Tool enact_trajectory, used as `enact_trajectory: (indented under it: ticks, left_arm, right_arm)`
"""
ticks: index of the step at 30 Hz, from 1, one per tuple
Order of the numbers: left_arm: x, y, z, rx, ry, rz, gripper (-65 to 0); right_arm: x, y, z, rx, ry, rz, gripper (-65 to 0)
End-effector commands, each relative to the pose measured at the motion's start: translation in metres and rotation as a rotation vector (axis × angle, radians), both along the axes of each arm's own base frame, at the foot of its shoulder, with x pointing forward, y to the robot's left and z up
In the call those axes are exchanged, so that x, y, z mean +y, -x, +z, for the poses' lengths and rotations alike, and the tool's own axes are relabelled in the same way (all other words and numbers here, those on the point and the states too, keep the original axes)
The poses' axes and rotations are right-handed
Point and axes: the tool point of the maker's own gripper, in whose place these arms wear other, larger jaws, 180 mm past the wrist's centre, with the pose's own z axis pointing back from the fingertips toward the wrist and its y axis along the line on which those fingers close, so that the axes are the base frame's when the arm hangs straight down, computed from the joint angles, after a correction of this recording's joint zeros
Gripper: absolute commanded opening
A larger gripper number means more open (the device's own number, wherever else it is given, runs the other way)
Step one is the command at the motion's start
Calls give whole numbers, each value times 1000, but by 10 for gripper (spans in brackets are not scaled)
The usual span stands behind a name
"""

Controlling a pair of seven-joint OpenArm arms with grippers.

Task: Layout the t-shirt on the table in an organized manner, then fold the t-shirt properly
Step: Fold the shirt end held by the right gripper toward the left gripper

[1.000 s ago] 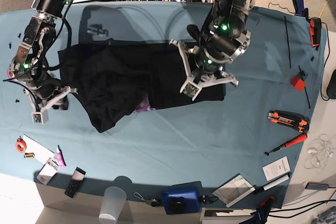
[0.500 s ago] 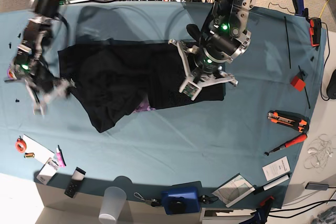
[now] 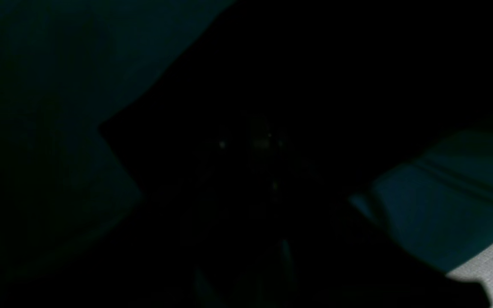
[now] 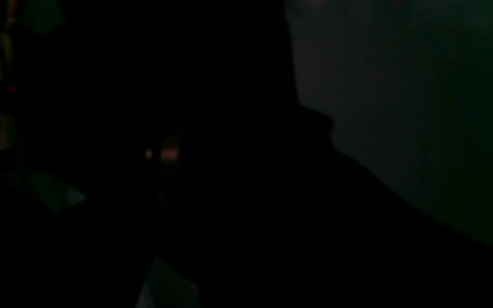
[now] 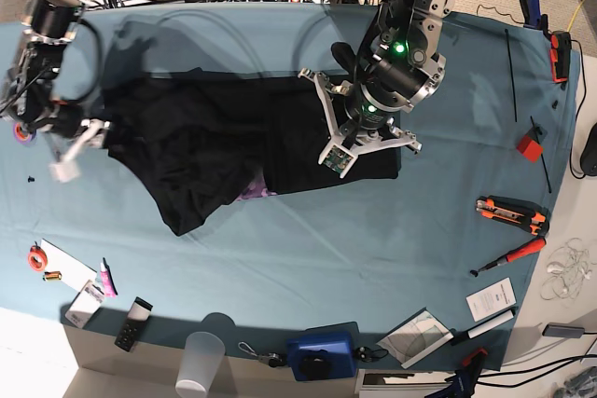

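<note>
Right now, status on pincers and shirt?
Left pincer high over the shirt, state unclear. Right pincer open, at shirt's edge, holding nothing. Shirt crumpled on table, not laid flat. Tools at table edges, clear of shirt.

Black t-shirt point(image 5: 215, 146) lies rumpled across upper-middle of desk point(image 5: 308, 240), w/ folds & one flap drooping toward front-left. Bit of purple print peeks out at lower edge near middle. Desk: wide, teal-blue cloth cover, lightly creased, pale rim along front.
</note>
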Motion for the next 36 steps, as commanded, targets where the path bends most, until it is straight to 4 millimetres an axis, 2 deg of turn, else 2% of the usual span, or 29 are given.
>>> enact_trajectory:
  ticks: [1,7,19,22,26,28,30,33,36]
  left_arm:
    - [-3,-6,13,-45,27,2,-592]
    - [-3,-6,13,-45,27,2,-592]
    - [-5,-8,17,-68,42,0,-592]
    - [-5,-8,17,-68,42,0,-592]
    - [-5,-8,16,-67,41,1,-592]
    - [-5,-8,16,-67,41,1,-592]
    - [-5,-8,16,-67,41,0,-592]
    - [-5,-8,16,-67,41,0,-592]
    - [-5,-8,16,-67,41,1,-592]
  right_arm:
    - [-2,3,1,21,14,19,-313]
    - [21,-10,8,-27,-71,24,-313]
    - [48,-14,3,-35,-134,35,-323]
    - [51,-18,5,-44,-142,37,-410]
    - [51,-27,12,-66,-133,36,-650]
    - [44,-36,15,-78,-88,32,-650]
    - [28,-49,18,-97,-1,8,-650]
    - [-7,-70,29,-139,167,-47,-650]
    - [-43,-83,41,-140,344,-68,-650]
